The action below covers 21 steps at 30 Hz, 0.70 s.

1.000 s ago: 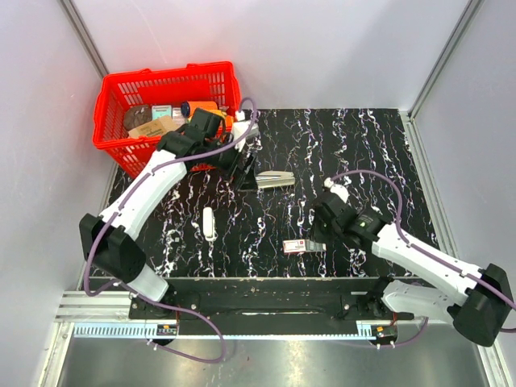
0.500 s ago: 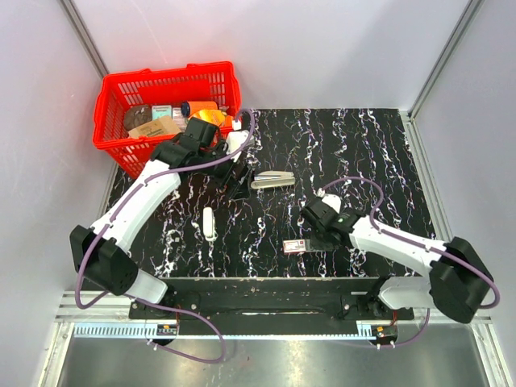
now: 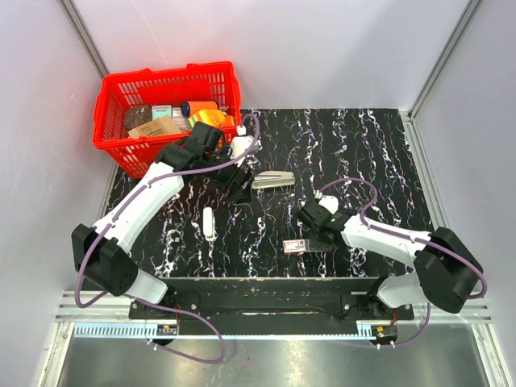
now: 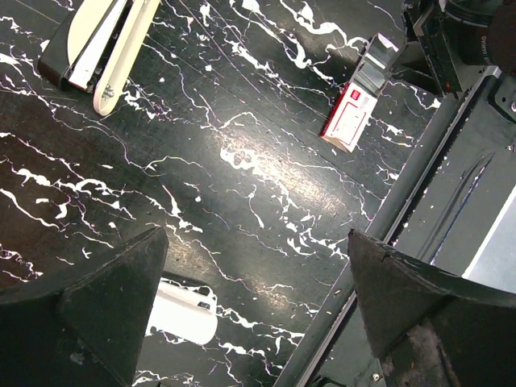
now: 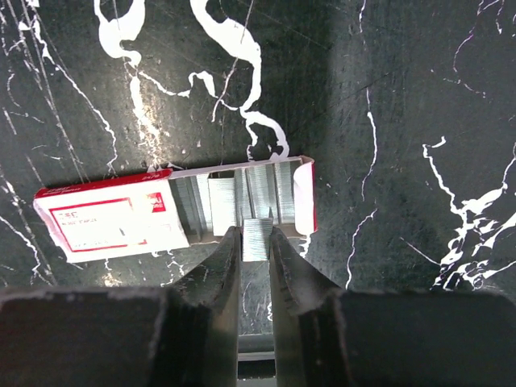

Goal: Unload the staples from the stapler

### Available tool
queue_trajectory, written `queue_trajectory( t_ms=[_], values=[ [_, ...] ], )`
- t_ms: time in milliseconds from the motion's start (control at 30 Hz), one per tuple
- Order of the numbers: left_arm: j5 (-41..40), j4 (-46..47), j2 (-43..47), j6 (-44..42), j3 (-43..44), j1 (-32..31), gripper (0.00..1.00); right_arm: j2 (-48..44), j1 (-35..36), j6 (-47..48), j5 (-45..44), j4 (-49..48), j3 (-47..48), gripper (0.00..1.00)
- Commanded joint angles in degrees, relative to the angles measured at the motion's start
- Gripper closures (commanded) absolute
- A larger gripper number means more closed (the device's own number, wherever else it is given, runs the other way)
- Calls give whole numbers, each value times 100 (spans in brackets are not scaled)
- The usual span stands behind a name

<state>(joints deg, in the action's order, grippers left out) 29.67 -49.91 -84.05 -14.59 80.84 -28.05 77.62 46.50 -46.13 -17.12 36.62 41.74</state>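
Near the front edge of the black marbled table (image 3: 363, 145), the right gripper (image 5: 254, 235) is pressed down at the open end of a small red-and-white staple box (image 5: 105, 219), its two fingers (image 5: 224, 266) drawn close together and pinching a short strip of staples (image 5: 257, 246) between their tips; the strip stands at the mouth of the box's tray, touching the silver rows that lie inside it. From above, this gripper (image 3: 310, 234) sits just beside the box (image 3: 295, 246), with the right arm bent low over the table. Farther back and to the left, the left gripper (image 3: 239, 187) hangs with its jaws spread wide and nothing between them; its wrist camera shows the two dark fingers (image 4: 105, 302) far apart over bare table, touching nothing. The stapler (image 3: 272, 179) lies flat on the table just beside the left gripper, on the side toward the right arm, its length running roughly across the table; in the left wrist view it (image 4: 101, 40) sits in the upper left corner, outside the gap between the fingers, partly cut off by the frame edge. It is well apart from the right gripper, farther from the arm bases and slightly to its left. A short white bar (image 3: 209, 223) lies on the table near the left arm, and a red basket (image 3: 165, 79) stands at the far left corner
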Motion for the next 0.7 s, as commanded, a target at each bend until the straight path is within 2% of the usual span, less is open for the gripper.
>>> queue_trajectory(
  t_ms=[0,300,667],
  values=[
    [-14,227,222,-44,-42,-25,1,95,35,113,-423,-24,54,83],
    [-31,289,337,-35,-95,-51,1,279,35,236,-318,-24,124,79],
    [-23,306,407,-35,-121,-77,1,359,8,289,-318,56,238,68]
  ],
)
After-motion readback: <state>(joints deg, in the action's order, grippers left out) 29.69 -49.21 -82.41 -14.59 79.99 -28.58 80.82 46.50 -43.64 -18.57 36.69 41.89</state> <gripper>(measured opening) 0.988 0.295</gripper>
